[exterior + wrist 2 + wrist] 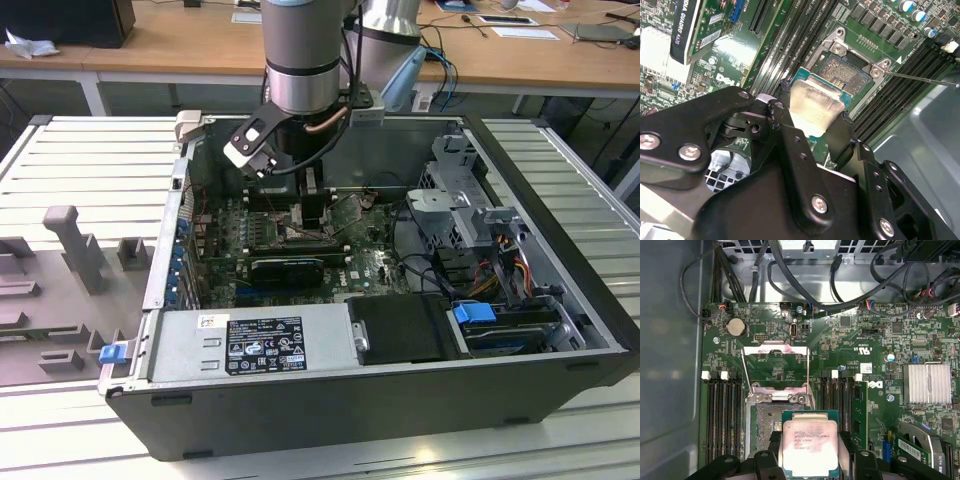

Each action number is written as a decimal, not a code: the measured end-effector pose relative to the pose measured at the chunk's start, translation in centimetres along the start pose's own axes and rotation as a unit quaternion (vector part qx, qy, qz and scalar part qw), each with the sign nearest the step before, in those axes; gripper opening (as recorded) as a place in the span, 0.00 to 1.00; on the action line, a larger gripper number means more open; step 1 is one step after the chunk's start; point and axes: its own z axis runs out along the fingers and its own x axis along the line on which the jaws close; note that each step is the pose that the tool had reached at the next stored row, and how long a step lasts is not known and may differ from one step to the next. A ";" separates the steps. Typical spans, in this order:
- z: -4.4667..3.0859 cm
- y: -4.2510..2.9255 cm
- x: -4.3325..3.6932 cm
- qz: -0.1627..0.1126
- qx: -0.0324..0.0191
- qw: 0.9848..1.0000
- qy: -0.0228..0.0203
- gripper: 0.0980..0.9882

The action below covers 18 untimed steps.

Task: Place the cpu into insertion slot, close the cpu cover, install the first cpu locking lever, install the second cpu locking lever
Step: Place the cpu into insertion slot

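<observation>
Inside an open computer case (400,400) on the slatted counter (560,170), the arm (300,60) points straight down at the motherboard (370,265), as the exterior view takes in. Both wrist views look along the jaws, which are clamped on two opposite edges of the cpu (810,447). The chip is held between them, overlapping one corner of the insertion slot (767,422) and not seated in it. In the first wrist view, the cpu cover (775,346) stands flipped open just beyond the insertion slot.
</observation>
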 end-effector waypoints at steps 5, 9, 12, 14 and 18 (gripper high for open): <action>0.55 -0.15 0.72 0.000 0.000 1.000 0.000 0.48; 1.56 -0.24 1.78 0.000 0.000 1.000 0.000 0.48; 2.17 -0.30 1.94 0.000 0.000 1.000 0.000 0.48; 3.01 -0.76 1.96 0.000 0.000 1.000 0.000 0.48; 3.75 -0.85 2.31 0.000 0.000 1.000 0.000 0.48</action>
